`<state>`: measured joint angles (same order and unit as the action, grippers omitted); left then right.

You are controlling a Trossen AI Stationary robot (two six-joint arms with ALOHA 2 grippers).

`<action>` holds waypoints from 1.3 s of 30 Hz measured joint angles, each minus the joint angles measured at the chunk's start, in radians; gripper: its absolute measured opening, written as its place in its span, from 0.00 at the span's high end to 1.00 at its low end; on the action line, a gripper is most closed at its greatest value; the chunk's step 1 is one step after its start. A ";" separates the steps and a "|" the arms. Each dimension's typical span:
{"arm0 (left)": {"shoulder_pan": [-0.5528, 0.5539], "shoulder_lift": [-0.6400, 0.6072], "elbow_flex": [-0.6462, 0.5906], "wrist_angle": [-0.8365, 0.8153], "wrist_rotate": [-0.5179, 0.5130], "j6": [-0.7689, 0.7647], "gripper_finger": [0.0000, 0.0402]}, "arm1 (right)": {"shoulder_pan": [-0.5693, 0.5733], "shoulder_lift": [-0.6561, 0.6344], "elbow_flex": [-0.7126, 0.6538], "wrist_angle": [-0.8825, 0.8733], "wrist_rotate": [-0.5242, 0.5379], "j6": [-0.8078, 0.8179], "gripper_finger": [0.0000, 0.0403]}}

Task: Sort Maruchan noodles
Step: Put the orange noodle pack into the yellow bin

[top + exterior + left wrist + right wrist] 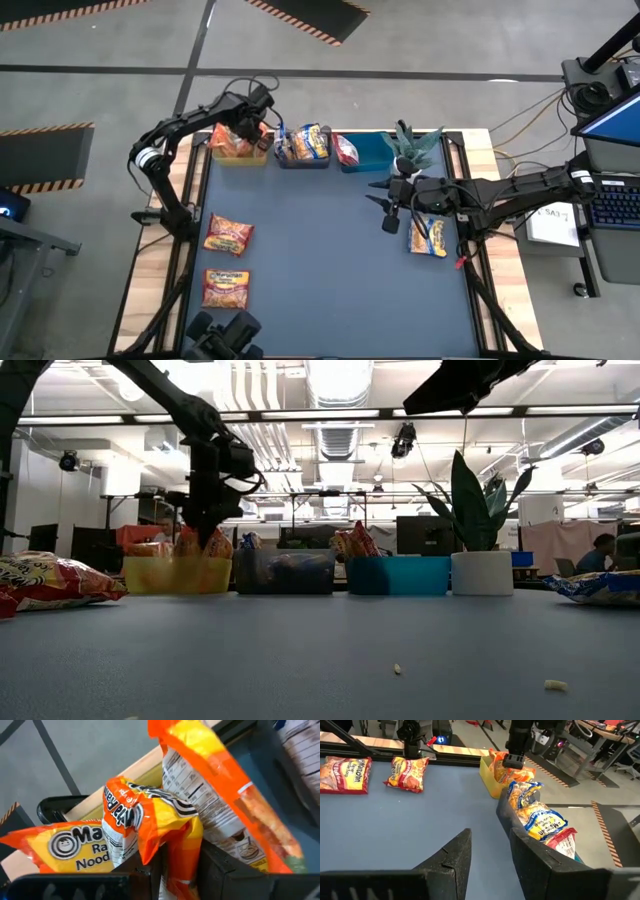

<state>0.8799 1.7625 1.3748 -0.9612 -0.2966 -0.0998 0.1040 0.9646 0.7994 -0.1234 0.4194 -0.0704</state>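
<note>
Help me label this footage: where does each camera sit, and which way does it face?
High: overhead, straight down; both arms, blue table.
Low: table height, across to the yellow plastic bin; left arm over it.
Left wrist: left gripper, jaws shut on an orange crinkly noodle packet.
Right wrist: right gripper, empty, faces the bins.
Shared: high and right wrist both show two orange packets lying flat.

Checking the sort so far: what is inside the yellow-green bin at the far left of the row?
Orange crinkly noodle packets fill the yellow-green bin; the left gripper is shut on one orange packet there. The bin's floor is covered.
</note>
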 joint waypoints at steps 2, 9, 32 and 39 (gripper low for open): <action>0.000 -0.008 0.009 -0.007 0.000 0.009 0.81 | 0.000 0.000 0.000 0.000 0.000 0.000 0.69; -0.003 -0.047 0.059 -0.074 -0.001 0.034 0.81 | 0.000 0.000 0.000 0.000 0.000 0.007 0.67; -0.013 -0.095 0.057 -0.029 -0.070 0.039 0.54 | 0.000 0.000 0.000 -0.001 0.000 0.009 0.67; -0.013 -0.095 -0.021 0.057 -0.106 0.039 0.69 | 0.000 0.000 -0.002 -0.002 0.000 0.010 0.69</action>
<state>0.8671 1.6672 1.3537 -0.9039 -0.4026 -0.0606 0.1040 0.9649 0.7979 -0.1249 0.4198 -0.0601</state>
